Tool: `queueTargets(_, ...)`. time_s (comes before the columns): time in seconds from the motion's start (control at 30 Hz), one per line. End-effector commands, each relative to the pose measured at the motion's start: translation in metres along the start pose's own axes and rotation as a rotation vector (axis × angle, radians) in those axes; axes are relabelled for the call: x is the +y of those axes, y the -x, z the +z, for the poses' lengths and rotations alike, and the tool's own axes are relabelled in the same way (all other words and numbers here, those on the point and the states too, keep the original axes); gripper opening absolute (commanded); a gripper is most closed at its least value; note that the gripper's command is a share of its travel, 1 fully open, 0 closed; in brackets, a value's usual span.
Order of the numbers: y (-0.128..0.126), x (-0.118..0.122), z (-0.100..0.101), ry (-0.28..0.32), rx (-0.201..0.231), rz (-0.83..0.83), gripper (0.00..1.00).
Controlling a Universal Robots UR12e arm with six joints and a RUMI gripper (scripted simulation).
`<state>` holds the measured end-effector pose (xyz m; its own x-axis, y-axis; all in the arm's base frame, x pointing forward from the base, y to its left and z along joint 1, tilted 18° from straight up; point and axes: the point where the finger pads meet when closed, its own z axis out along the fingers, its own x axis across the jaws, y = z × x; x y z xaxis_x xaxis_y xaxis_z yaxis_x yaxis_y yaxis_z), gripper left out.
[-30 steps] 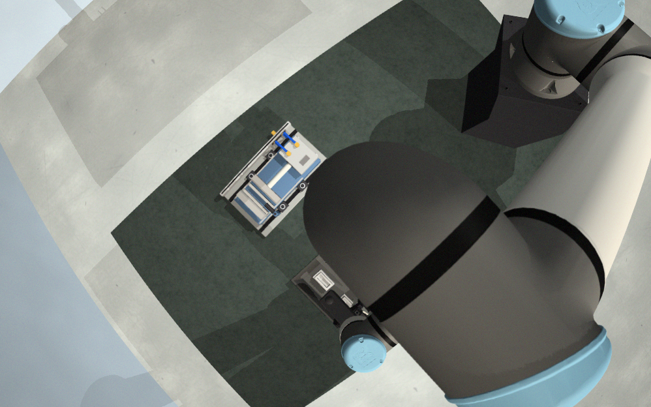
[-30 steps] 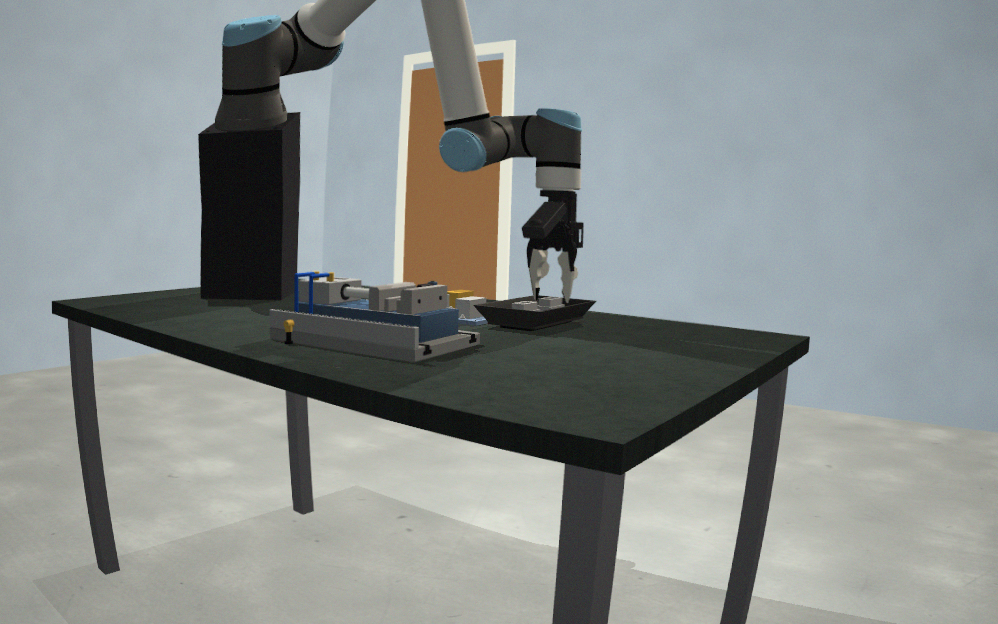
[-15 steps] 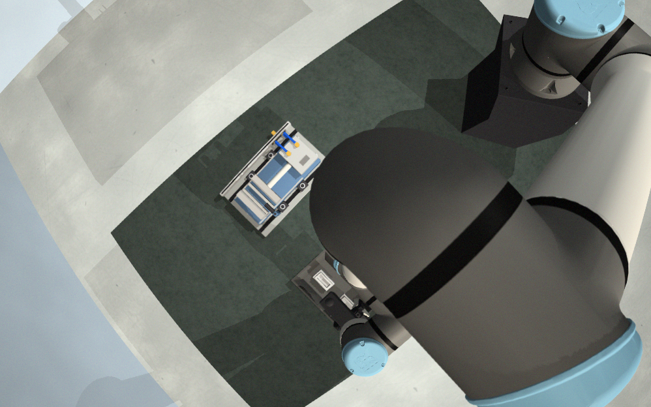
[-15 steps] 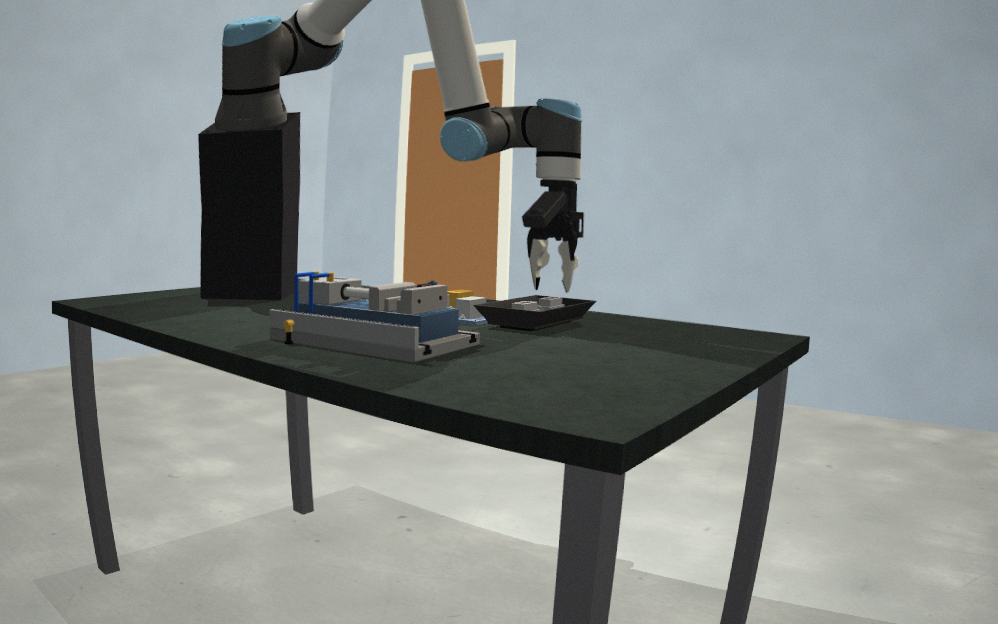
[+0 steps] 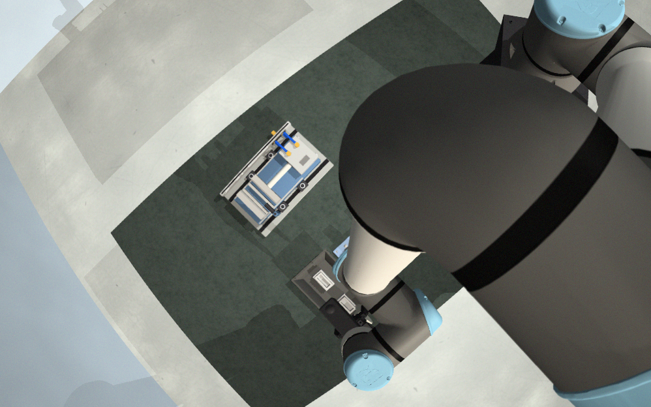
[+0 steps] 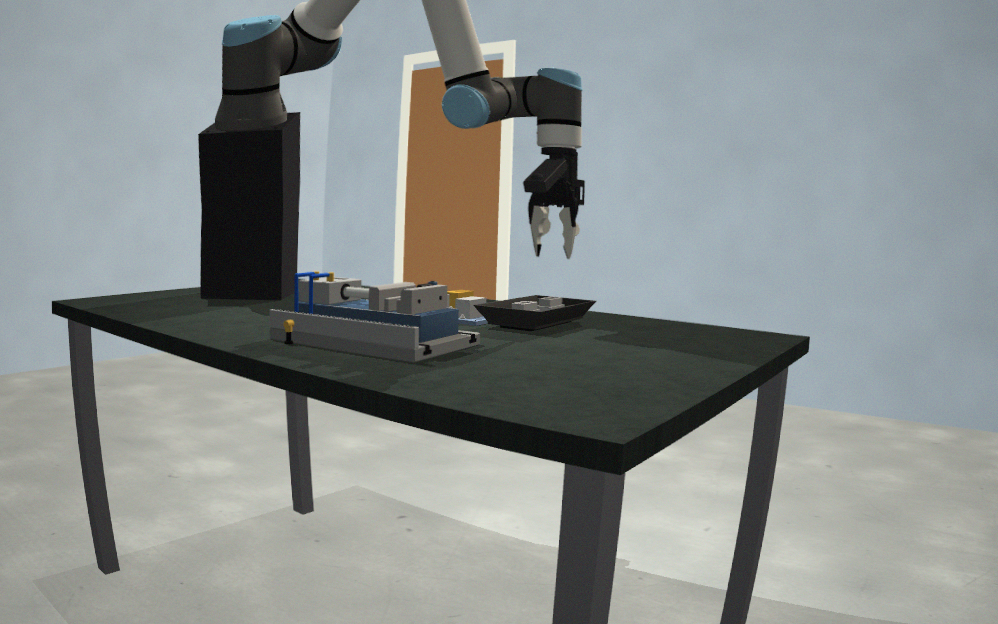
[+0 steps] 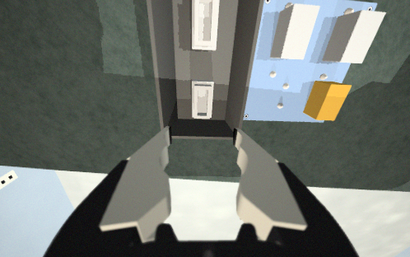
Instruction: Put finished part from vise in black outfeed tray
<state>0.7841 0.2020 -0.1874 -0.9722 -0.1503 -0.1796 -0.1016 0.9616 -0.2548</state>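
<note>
The black outfeed tray [image 7: 158, 62] [image 6: 533, 316] [image 5: 304, 280] holds two pale pocketed blocks in a row, one farther along [image 7: 204, 25] [image 5: 323, 281] and one near the tray's end [image 7: 202, 100] [image 5: 346, 303]. My gripper [image 7: 202, 128] [image 6: 551, 253] hangs well above the tray's near end. Its fingers stand apart with nothing between them. In the top view the arm hides most of it. The vise [image 5: 276, 177] [image 6: 375, 316] stands left of the tray, away from the gripper.
A light blue plate [image 7: 263, 95] beside the tray carries two white blocks [image 7: 300, 30] [image 7: 362, 37] and an orange block [image 7: 327, 100]. The arm's black pedestal [image 6: 246, 206] stands at the table's back left. The table edge lies just below the gripper in the wrist view.
</note>
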Motion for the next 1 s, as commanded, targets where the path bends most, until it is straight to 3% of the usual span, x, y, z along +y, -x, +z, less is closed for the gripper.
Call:
queueTargets(0.0, 0.000, 0.000, -0.030, 0.000, -0.001, 0.000, 0.40)
queueTargets(0.13, 0.000, 0.000, -0.045, 0.000, -0.001, 0.000, 0.40)
queueTargets(0.53, 0.000, 0.000, -0.056, 0.000, -0.001, 0.000, 0.40)
queueTargets(0.57, 0.000, 0.000, -0.056, 0.000, -0.001, 0.000, 0.00)
queueTargets(0.97, 0.000, 0.000, -0.056, 0.000, -0.001, 0.000, 0.00)
